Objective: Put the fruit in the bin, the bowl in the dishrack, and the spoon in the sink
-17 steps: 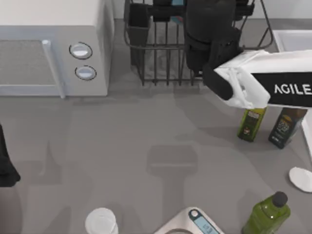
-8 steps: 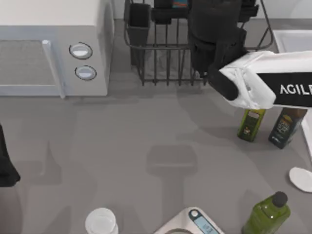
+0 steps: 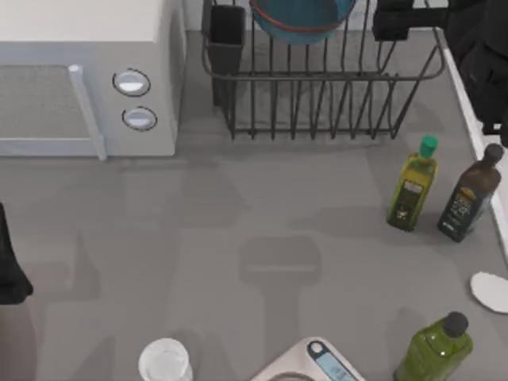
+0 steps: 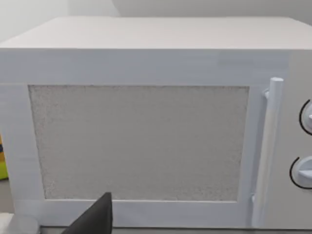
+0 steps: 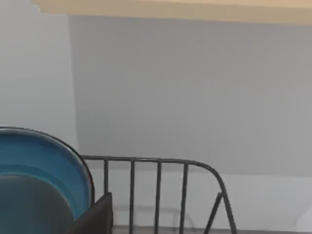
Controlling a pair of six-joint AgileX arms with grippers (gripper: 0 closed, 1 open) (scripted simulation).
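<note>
1. The grey table (image 3: 238,238) spans the top view, with clutter along its far edge and its right side.
2. The white microwave (image 3: 87,75) stands at the far left; the left wrist view faces its door (image 4: 139,141) and handle (image 4: 265,156) head-on.
3. The dishrack (image 3: 325,87) — black wire with upright bars — sits at the far middle, just right of the microwave, with a dark utensil cup (image 3: 226,40) at its left corner. The right wrist view shows its curved top rail (image 5: 161,163).
4. The bowl (image 3: 302,17), blue with a reddish-brown rim, stands on edge inside the dishrack near its far side; the right wrist view shows it as a blue curve (image 5: 39,165) beside the bars.
5. The right arm (image 3: 480,55) is a dark mass at the far right corner, beside the rack's right end. I cannot tell how its fingers stand.
6. The left arm (image 3: 9,270) is parked at the table's left edge — its fingers' state cannot be told either.
7. Three bottles stand to the right: a yellow-green one (image 3: 413,186), a dark one (image 3: 468,194) just beside it, and a green one (image 3: 436,345) nearer the front.
8. A kitchen scale (image 3: 313,363) and a white cup (image 3: 165,361) sit at the front edge.
9. The spoon (image 3: 490,290) lies at the right edge as a pale oval.
</note>
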